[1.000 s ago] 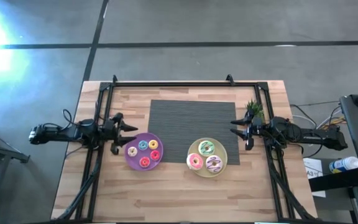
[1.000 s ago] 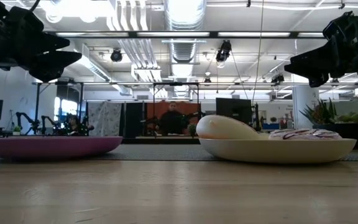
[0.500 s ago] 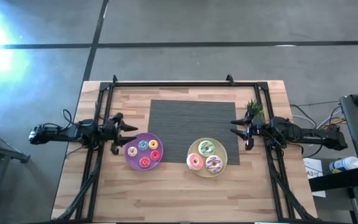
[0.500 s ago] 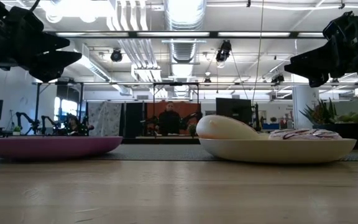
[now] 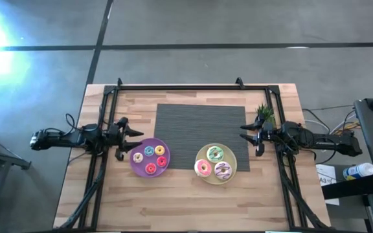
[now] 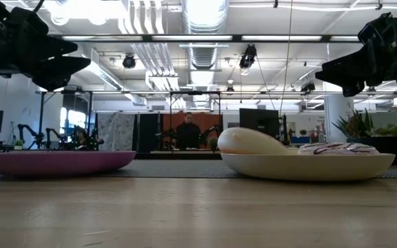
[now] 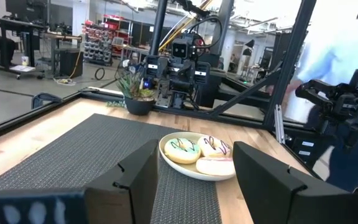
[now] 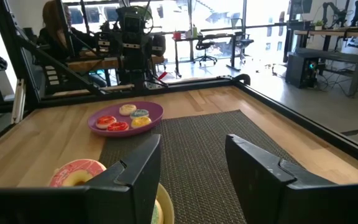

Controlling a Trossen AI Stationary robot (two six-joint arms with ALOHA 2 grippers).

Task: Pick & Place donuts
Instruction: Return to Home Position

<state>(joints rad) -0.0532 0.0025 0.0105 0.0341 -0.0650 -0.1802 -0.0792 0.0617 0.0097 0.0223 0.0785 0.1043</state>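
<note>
Several tiny donuts, among them red [image 5: 151,169], yellow [image 5: 159,150] and pale [image 5: 137,156], lie flat on the round purple plate [image 5: 135,166]. The larger green-white [image 5: 214,153], pink [image 5: 203,168] and purple-white [image 5: 223,171] donuts lie on the pale-yellow plate [image 5: 230,160]. My left gripper [image 5: 133,140] hovers open above the table, just left of the purple plate. My right gripper [image 5: 243,132] hovers open to the right of and beyond the yellow plate. In the right wrist view the purple plate [image 8: 154,110] and the pink donut [image 8: 76,173] show past the open fingers.
A dark woven mat [image 5: 201,126] lies behind both plates. A small potted plant [image 5: 263,113] stands by my right arm. Black frame rails [image 5: 193,87] run round the table's far and side edges. Bare wood stretches along the near edge. A person [image 6: 188,134] stands far behind the table.
</note>
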